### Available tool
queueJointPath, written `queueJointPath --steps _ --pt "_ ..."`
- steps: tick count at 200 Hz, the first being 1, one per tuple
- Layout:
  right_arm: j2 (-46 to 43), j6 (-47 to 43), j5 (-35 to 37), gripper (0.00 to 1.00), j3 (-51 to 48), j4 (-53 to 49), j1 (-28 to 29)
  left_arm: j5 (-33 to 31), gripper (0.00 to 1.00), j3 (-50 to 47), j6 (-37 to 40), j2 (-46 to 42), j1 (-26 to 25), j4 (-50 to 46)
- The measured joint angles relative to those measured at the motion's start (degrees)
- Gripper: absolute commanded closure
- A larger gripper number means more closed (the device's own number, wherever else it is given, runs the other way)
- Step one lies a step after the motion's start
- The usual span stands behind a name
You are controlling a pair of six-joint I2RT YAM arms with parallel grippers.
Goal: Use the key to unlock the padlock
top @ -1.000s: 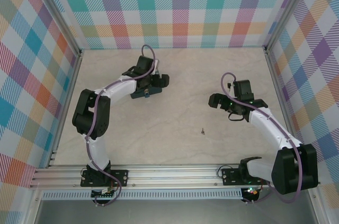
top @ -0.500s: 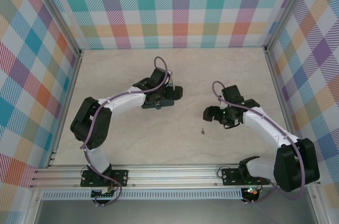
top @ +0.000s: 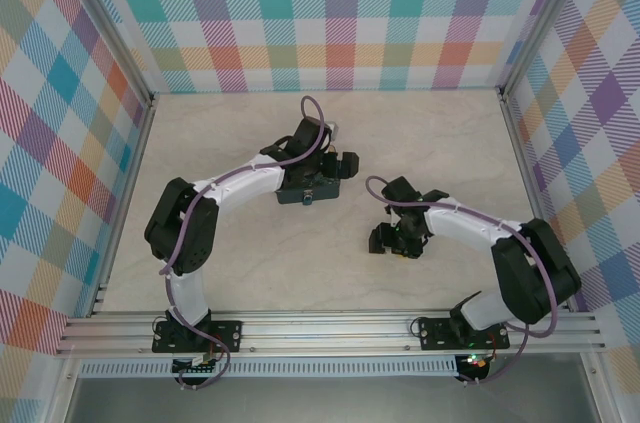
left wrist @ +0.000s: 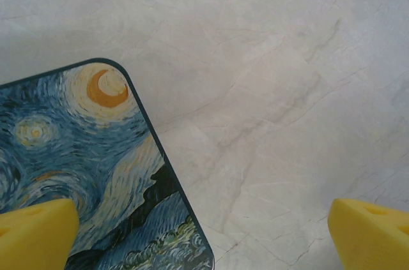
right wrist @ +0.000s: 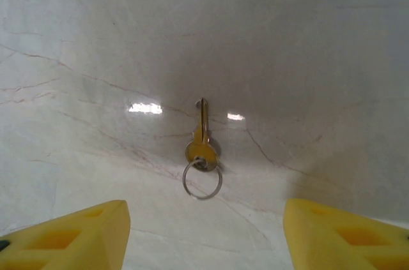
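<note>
The key, small and brass-coloured with a steel ring, lies flat on the marble table. It sits ahead of my right gripper, centred between the wide-apart yellow pads. From the top camera, the right gripper hangs low over that spot. My left gripper is open over the Starry Night tin. One yellow pad overlaps the painted lid and the other is over bare table. A tiny pale speck at the tin's near side appears to be the padlock.
The marble tabletop is walled by checked panels on three sides. An aluminium rail with both arm bases runs along the near edge. The two grippers are more than a hand's width apart at mid-table.
My left gripper has swung right, and the tin has shifted right with it. My right gripper has travelled left and toward the near edge, ending over the key.
</note>
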Motion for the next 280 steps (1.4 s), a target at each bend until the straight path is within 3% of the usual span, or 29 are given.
queueJointPath --steps 107,280 --pt "6.8 -0.3 3.6 0.66 4.5 -0.1 1.7 -3.0 0.00 -8.0 0.4 -11.0 2.6 -1.1" --pt "8.3 -1.4 6.3 0.83 6.2 -3.7 3.9 -3.5 0.00 -9.5 0.4 -11.2 4.4 -1.1"
